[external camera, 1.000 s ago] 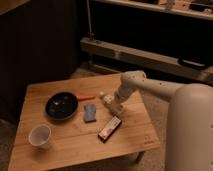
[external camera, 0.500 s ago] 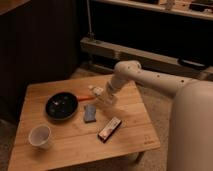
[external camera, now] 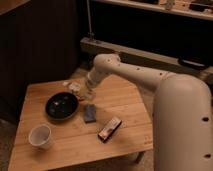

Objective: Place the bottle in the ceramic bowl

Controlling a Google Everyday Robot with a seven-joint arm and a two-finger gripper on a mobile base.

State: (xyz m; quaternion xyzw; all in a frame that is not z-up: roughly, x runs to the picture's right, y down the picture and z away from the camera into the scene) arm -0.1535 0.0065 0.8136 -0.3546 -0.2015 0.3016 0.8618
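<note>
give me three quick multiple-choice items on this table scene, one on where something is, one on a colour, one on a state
1. Where is the pincer?
A. just right of the ceramic bowl
B. over the white cup
C. beside the dark box

2. What colour is the bowl?
A. white
B. black
C. red

3. Where is the bottle?
A. inside the bowl
B. inside the cup
C. at the pincer, by the bowl's rim

Answers:
1 A, the arm ends beside the bowl.
2 B, it looks glossy and dark.
3 C, the bottle shows at the bowl's upper-right edge.
</note>
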